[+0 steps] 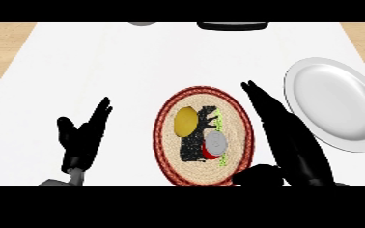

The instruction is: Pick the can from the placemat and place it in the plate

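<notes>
A round woven placemat (171, 125) with a red rim lies at the centre of the white counter. On it stands the can (213, 146), with a grey lid and red side, beside a yellow round object (185, 121). A white plate (331, 101) rests at the right edge. My right hand (288, 135) hovers over the placemat's right rim, fingers straight and pointing away, thumb low near the mat's lower edge; it does not grasp the can. My left hand (84, 135) rests open left of the placemat, fingers up.
A dark object (231, 26) and a small grey one (143, 23) sit at the counter's far edge. Wooden strips (14, 38) border the counter on both sides.
</notes>
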{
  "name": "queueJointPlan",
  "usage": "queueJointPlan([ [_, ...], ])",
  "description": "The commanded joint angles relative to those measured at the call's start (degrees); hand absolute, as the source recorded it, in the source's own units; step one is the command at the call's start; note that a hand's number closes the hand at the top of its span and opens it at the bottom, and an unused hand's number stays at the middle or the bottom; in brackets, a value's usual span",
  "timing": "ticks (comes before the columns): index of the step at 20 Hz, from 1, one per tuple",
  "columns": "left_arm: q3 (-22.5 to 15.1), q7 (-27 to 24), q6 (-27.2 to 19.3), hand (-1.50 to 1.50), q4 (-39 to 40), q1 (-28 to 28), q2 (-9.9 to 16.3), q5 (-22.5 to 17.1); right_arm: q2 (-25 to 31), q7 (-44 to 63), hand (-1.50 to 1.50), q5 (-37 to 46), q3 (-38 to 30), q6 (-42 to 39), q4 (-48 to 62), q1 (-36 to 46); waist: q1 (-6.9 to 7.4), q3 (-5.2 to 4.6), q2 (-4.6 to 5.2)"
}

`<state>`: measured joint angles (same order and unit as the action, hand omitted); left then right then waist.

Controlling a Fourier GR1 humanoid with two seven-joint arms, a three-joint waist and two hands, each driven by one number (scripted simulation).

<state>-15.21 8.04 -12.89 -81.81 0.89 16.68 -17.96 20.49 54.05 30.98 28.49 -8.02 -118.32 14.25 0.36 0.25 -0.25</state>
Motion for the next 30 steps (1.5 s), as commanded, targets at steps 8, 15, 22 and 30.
queueJointPlan([
  [8,1.8,-1.6,3.9,0.0,1.6,-3.1,-1.9,1.8,-9.0,1.0,-1.5,7.2,7.1,-0.5,3.3,-5.8,-0.29,-0.26,0.19],
  [15,1.7,3.0,2.8,0.0,-1.5,-3.4,-3.6,2.9,-11.4,0.2,-1.5,11.2,4.7,-2.7,12.3,-1.3,-0.09,-0.25,0.25],
  [22,5.5,3.8,4.6,0.0,2.5,1.2,-3.9,4.6,-12.1,-1.5,-1.5,14.6,4.0,-4.2,12.3,-5.1,-0.43,-0.26,0.24],
  [30,5.4,-1.2,5.7,0.0,3.7,-2.5,-6.8,6.9,-16.6,-5.7,-1.5,15.9,1.9,-4.2,20.9,-2.2,-0.29,-0.27,0.27],
])
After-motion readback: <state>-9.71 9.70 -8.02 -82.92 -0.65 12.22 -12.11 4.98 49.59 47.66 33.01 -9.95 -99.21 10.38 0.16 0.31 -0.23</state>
